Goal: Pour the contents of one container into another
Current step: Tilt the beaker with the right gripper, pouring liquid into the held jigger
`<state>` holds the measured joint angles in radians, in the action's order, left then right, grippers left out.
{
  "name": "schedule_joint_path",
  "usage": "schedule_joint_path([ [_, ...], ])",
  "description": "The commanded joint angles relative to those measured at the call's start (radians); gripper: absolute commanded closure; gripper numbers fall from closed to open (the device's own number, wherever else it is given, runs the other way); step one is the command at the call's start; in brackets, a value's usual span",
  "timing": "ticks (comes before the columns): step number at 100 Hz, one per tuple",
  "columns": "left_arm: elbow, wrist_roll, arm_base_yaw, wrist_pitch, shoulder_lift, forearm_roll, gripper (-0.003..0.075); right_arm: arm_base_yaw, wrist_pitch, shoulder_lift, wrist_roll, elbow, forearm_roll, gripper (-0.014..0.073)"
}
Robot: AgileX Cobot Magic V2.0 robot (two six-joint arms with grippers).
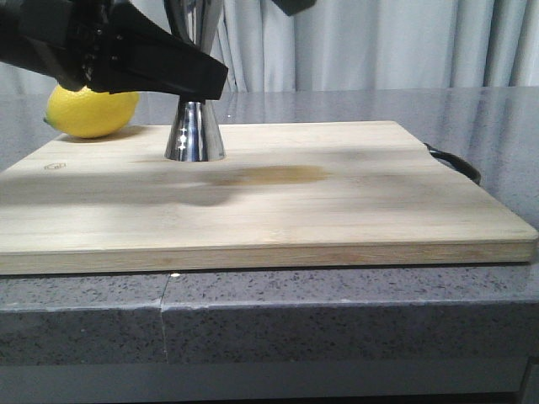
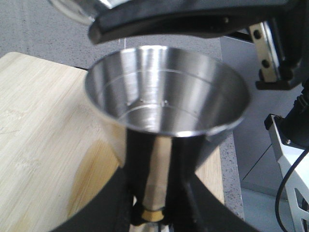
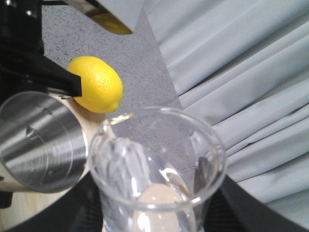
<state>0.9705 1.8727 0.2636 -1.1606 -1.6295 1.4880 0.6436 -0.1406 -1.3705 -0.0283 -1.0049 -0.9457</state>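
The steel jigger is held upright above the wooden cutting board. My left gripper is shut on its narrow waist. In the left wrist view its open cup fills the middle, and the black fingers clamp beside the gold band. The clear glass beaker is held in my shut right gripper, above and beside the jigger's mouth. The beaker's rim shows at the top of the left wrist view. I cannot tell how much liquid either one holds.
A yellow lemon lies at the board's far left corner, behind the left arm. A darker damp patch marks the board to the right of the jigger. The board has a black handle on its right end and lies on a grey stone counter before curtains.
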Motion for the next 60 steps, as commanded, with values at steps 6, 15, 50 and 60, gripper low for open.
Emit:
schedule_joint_path([
  [6,0.03,-0.015,0.009,-0.066,0.034,0.063,0.074,0.002,-0.061,0.039,-0.003,-0.037,-0.027,0.0413],
  [15,0.03,-0.015,0.009,-0.068,0.034,0.061,0.074,0.002,-0.061,0.039,-0.003,-0.037,-0.057,0.0413],
  [50,0.03,-0.016,0.009,-0.083,0.034,0.055,0.074,0.002,-0.059,0.039,-0.003,-0.037,-0.134,0.0413],
  [60,0.03,-0.019,0.009,-0.084,0.034,0.055,0.074,0.002,-0.058,0.039,-0.003,-0.037,-0.154,0.0413],
])
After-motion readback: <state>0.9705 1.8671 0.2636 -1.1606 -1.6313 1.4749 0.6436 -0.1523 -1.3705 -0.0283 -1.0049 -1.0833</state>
